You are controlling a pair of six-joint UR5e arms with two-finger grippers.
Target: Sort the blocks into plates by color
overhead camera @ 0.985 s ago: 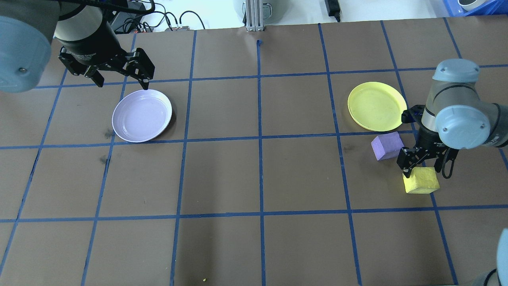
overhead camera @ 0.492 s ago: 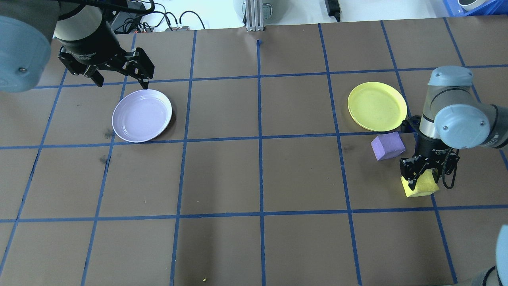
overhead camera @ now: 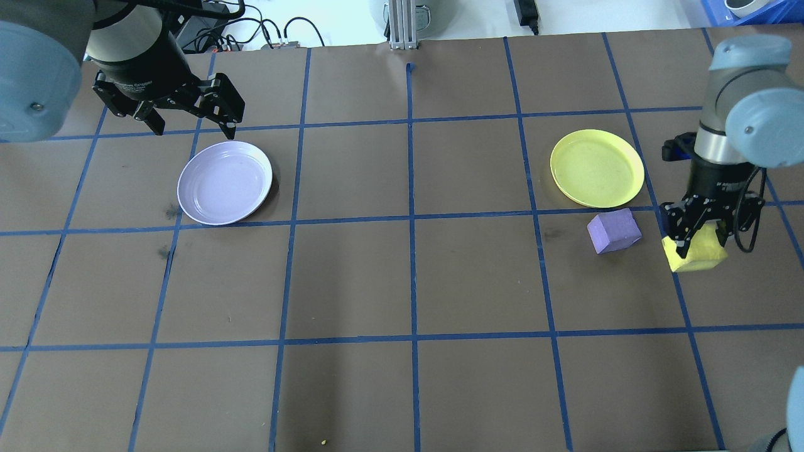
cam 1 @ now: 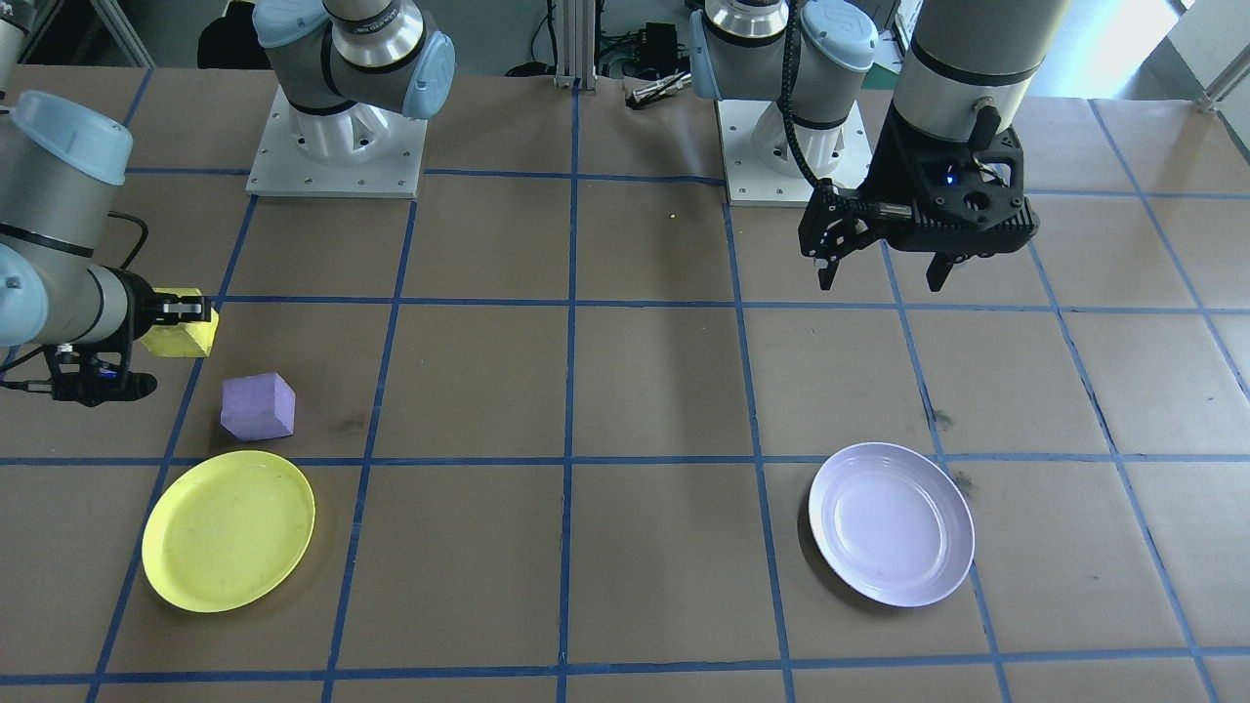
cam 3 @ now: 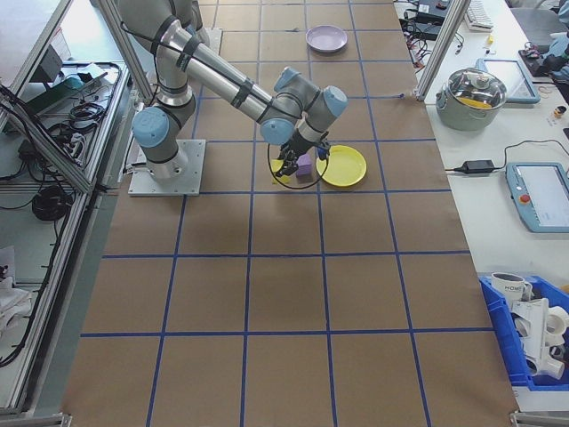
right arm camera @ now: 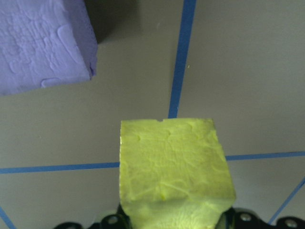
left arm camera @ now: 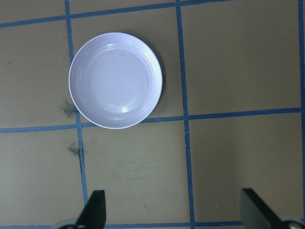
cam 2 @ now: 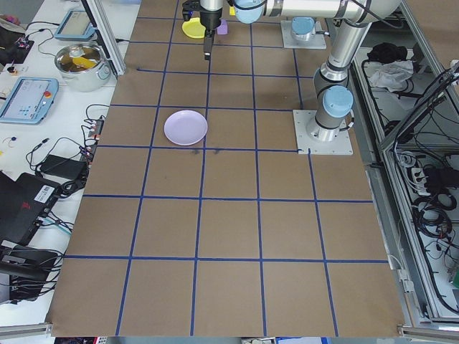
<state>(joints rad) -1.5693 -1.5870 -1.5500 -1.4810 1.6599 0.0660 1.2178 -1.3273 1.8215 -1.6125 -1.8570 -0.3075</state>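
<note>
My right gripper (overhead camera: 696, 243) is shut on the yellow block (overhead camera: 697, 256), which hangs just above the table, right of the purple block (overhead camera: 613, 230). The right wrist view shows the yellow block (right arm camera: 174, 167) between the jaws, with the purple block (right arm camera: 43, 43) lying up-left of it. The yellow plate (overhead camera: 597, 167) lies empty just beyond the purple block. My left gripper (overhead camera: 195, 129) is open and holds nothing above the far edge of the empty lavender plate (overhead camera: 225, 182). In the front view the yellow block (cam 1: 181, 335) is off the table, near the purple block (cam 1: 258, 406).
Blue tape lines cross the brown table. Cables (overhead camera: 264, 31) and an aluminium post (overhead camera: 402, 25) stand at the far edge. Both arm bases (cam 1: 337, 146) sit on the robot's side. A metal pot (cam 3: 480, 93) and tablets rest on side benches.
My right gripper came down over the yellow block, shut on it, then lifted it and carried it toward the far right. The left arm and both plates stayed put.
</note>
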